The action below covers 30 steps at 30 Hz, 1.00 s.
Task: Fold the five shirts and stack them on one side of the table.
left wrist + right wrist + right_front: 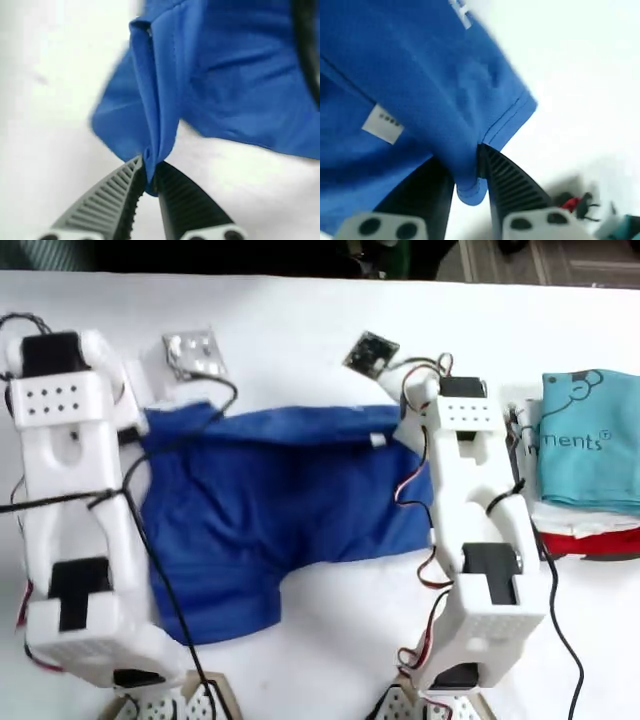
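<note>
In the high view the left arm [75, 510] covers one side edge of the blue shirt [270, 510], and the right arm [470, 530] covers the opposite edge. The pile [588, 455] of folded shirts beside the right arm is cut off by the picture's edge; how many it holds cannot be told. In both wrist views the blue shirt runs past the frame. In the right wrist view, small dark and red bits [575, 205] beyond the shirt's hem are too blurred to name.
</note>
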Available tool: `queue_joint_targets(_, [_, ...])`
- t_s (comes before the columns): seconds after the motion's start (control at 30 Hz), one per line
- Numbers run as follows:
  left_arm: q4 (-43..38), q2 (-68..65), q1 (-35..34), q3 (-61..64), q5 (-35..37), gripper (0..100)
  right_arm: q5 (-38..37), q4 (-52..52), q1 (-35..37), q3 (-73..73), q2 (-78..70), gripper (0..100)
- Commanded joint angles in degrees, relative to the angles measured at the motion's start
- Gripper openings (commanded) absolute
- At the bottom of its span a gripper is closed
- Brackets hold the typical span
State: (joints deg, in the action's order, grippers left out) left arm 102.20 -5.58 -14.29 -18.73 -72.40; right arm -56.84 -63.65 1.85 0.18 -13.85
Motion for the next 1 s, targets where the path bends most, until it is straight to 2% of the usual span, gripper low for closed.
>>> queue_joint_targets(0.0, [0.44, 10.07, 1.71, 12.75, -0.09, 2, 0.18, -5.85, -0.75, -2.29, 2.95, 1.9])
queue_joint_targets(0.23, [0.26, 20.7, 4.79, 38.77, 0.09, 2, -0.26, -9.54, -2.24, 1.85, 2.86, 1.9])
queue_joint_targets(0.5, [0.18, 25.1, 9.54, 54.86, 0.09, 2, -0.35, -9.63, -5.05, 6.24, 2.86, 1.9])
queue_joint_targets(0.73, [0.09, 25.27, 11.91, 60.22, 0.09, 3, -0.44, -9.98, -6.99, 6.59, 2.86, 1.9])
queue_joint_targets(0.87, [0.0, 25.27, 11.82, 59.96, 0.09, 9, -0.44, -12.18, -6.37, 6.51, 2.95, 1.9])
queue_joint_targets(0.97, [-0.44, 25.27, 11.82, 59.96, -0.09, 10, -0.44, -13.14, -6.11, 6.51, 3.12, 2.5])
